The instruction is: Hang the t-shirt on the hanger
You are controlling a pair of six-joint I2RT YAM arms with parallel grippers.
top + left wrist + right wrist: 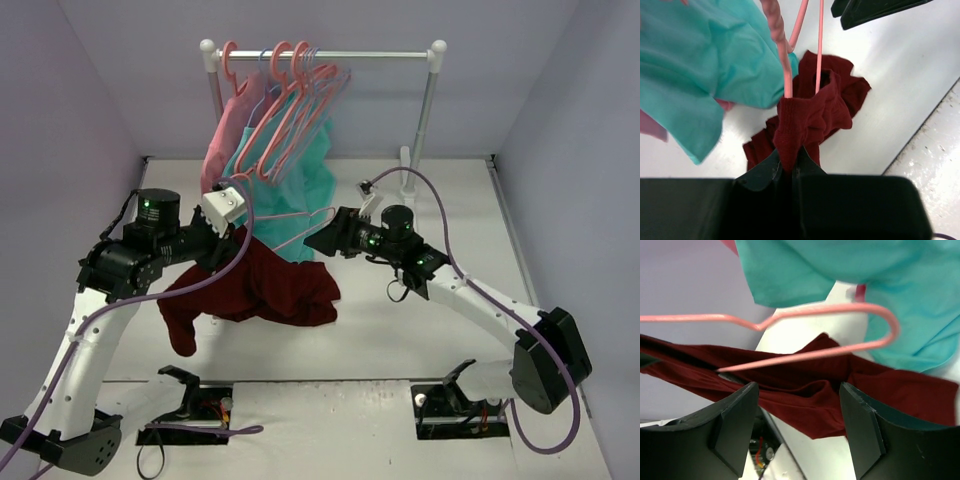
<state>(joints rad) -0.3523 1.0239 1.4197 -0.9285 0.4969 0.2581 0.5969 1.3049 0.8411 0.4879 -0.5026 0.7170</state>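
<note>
The dark maroon t-shirt (270,285) hangs from my left gripper (230,230) and trails down onto the white table. In the left wrist view the jaws are shut on a fold of the t-shirt (815,112). Two wires of the salmon-pink hanger (818,50) run into the cloth just beyond that fold. The hanger (310,229) lies between the two grippers. My right gripper (320,238) is open at the hanger's right end. In the right wrist view the hanger (805,356) and the t-shirt (805,390) sit just beyond the open fingers (735,425), untouched.
A white rack (330,55) at the back carries several pink hangers (285,100), a teal garment (300,185) and a pink garment (222,140). The teal garment hangs just behind the held hanger (700,60). Purple-grey walls close in both sides.
</note>
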